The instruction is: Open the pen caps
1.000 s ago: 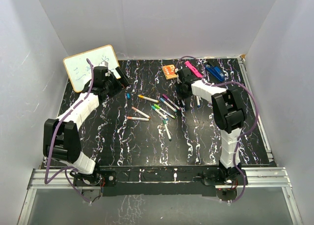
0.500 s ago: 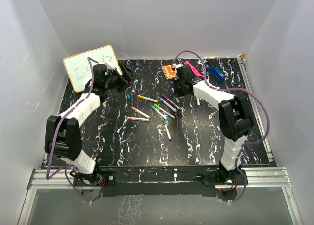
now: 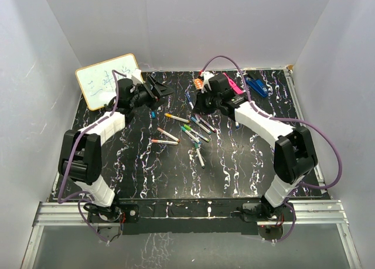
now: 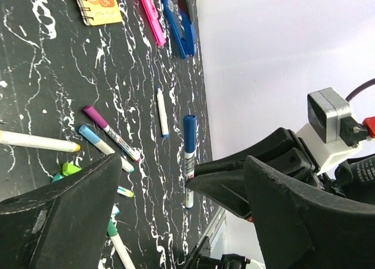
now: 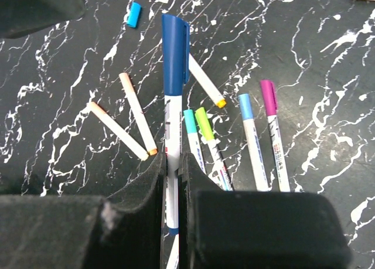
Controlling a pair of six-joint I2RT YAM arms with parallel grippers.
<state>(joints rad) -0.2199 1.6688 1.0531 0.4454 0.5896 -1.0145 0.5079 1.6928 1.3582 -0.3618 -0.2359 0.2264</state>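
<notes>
So, my right claw (image 5: 173, 166) pinched tight on a pen (image 5: 170, 128), blue cap (image 5: 175, 46) on and raised above the worktop (image 3: 234, 163), my left claw (image 4: 183, 163) spread wide nearby, other capped pens (image 3: 193, 128) lying below

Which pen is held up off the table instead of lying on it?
The dark-blue-capped pen, clamped by its barrel in the right gripper; the other pens all lie flat.

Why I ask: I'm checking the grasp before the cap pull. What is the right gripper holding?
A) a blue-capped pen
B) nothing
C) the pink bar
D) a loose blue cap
A: the right wrist view shows the right gripper shut on the barrel of the blue-capped pen, with the cap on.
</notes>
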